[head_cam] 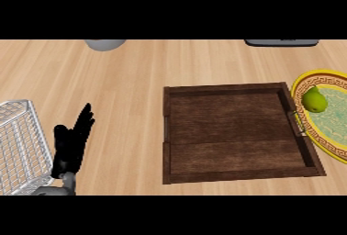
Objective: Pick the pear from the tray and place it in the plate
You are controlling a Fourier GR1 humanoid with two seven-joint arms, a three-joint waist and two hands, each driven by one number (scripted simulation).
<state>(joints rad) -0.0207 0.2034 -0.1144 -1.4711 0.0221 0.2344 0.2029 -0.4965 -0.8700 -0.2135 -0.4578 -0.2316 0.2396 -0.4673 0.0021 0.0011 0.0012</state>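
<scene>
Head view: the pear (314,99) lies on the yellow-rimmed plate (302,85) at the right edge, just beside the dark wooden tray (234,172). The left hand (70,146) rests at lower left, fingers straight and released, near a wire basket (20,147) on the tabletop (122,78).

Open counter (129,82) between wire basket (20,147) and tray (234,133).
</scene>
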